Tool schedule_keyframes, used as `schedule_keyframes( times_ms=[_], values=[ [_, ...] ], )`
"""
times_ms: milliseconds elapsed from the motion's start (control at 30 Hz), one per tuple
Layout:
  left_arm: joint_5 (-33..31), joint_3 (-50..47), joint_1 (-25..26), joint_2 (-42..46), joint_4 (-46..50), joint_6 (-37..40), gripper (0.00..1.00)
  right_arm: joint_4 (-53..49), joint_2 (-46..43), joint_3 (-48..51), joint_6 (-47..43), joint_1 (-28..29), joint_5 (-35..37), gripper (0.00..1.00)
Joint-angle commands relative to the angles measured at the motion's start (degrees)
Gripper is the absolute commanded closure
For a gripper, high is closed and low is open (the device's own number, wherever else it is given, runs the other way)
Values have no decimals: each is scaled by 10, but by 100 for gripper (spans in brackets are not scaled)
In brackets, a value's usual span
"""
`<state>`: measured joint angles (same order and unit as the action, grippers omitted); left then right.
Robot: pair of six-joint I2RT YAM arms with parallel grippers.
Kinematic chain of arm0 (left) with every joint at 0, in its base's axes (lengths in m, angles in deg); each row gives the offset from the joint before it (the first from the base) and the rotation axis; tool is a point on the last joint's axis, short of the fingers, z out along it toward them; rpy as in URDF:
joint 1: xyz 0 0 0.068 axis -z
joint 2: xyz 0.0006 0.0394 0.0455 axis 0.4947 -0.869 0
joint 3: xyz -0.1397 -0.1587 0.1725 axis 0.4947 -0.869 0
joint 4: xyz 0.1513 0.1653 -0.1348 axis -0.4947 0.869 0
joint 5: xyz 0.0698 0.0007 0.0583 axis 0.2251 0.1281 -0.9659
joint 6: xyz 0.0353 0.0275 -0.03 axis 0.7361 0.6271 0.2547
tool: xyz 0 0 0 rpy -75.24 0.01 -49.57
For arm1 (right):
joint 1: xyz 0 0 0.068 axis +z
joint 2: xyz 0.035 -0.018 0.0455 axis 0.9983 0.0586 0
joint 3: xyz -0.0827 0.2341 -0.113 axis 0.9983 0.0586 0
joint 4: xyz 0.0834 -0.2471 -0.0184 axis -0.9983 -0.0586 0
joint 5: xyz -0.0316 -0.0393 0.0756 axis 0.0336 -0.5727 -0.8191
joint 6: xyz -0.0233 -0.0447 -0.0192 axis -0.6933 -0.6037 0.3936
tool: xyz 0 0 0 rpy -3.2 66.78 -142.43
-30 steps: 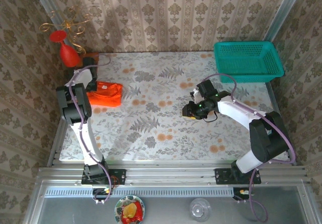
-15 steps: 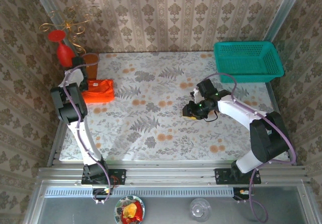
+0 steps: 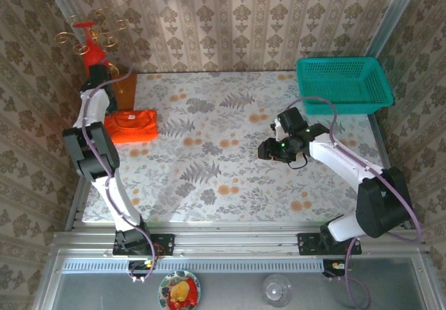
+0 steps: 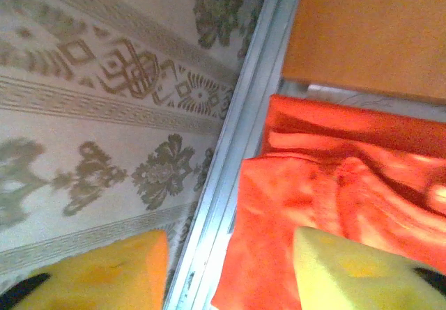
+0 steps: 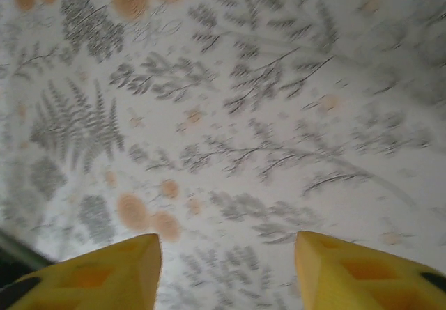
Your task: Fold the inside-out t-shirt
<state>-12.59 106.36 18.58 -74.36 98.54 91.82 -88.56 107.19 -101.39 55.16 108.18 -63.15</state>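
Shifted since earlier frame: left gripper (image 4: 228, 239) drawn back off inside-out t-shirt (image 3: 131, 127), alongside wooden block (image 3: 126, 91) | left jaws: parted, nothing held | t-shirt: folded on table (image 3: 230, 177), just in front of wooden block | right gripper (image 5: 226, 239): jaws parted, nothing held, well right of wooden block

**Top external:** high, above and behind the arm bases, looking down on the whole table (image 3: 230, 184).
**Left wrist:** close, angled down at the table's far-left edge, onto the inside-out t-shirt (image 4: 334, 198), which the top view also holds.
**Right wrist:** close above the table's right-centre, facing down; shared likewise.
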Motion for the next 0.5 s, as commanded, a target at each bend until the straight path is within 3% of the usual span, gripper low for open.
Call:
schedule_keyframes(
  times_ms=[0,67,133,167,467],
  values=[
    [61,-35,18,87,-15,-30,38,-13,-39,5,-22,-5,122,35],
    [73,-67,29,119,-29,-47,20,-6,-50,14,-23,-10,165,26],
    [85,-100,40,147,-42,-60,2,0,-62,18,-26,-16,198,4],
    [86,-120,49,162,-52,-65,0,2,-70,21,-27,-19,213,0],
    [92,-311,106,253,-163,-118,0,65,-137,59,-70,-58,325,0]
  ],
)
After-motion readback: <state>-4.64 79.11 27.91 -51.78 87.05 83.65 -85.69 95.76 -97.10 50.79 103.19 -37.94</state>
